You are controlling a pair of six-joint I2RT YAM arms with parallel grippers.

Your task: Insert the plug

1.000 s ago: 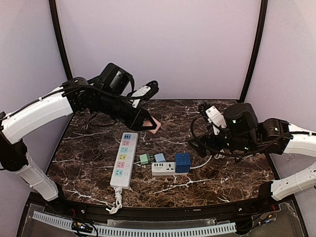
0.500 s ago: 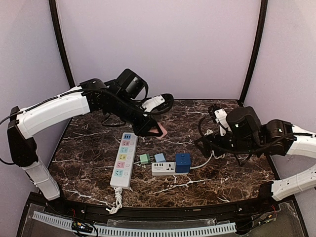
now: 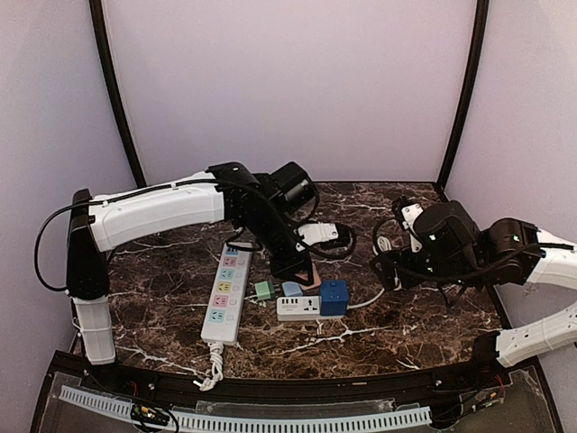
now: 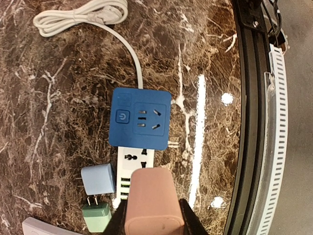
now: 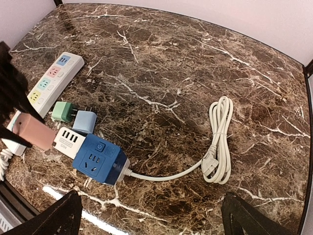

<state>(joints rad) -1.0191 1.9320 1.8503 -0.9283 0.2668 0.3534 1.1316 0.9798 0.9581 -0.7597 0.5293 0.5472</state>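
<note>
- Three plugs: a pink plug [image 4: 154, 199], a green plug [image 3: 263, 290] and a light blue plug [image 3: 291, 288].
- The left gripper [image 3: 301, 268] has its jaws narrow, clamped on the pink plug, which hangs over the short white power strip [image 3: 298, 308], near the blue cube socket [image 4: 141, 119]. Whether it touches the strip I cannot tell.
- The green and light blue plugs lie side by side on the tabletop [image 5: 205, 63], between the two strips.
- Three socket blocks: the long white power strip [image 3: 225, 290] on the left, the short white one, and the blue cube touching its right end.
- One white cable [image 5: 219, 139] runs from the cube to a coil lying well apart.
- The right gripper [image 5: 152, 223] hovers above the tabletop, jaws wide, holding nothing.
- The tabletop is dark brown marble with white veins; the walls are pale lilac, with black posts at the back corners.
</note>
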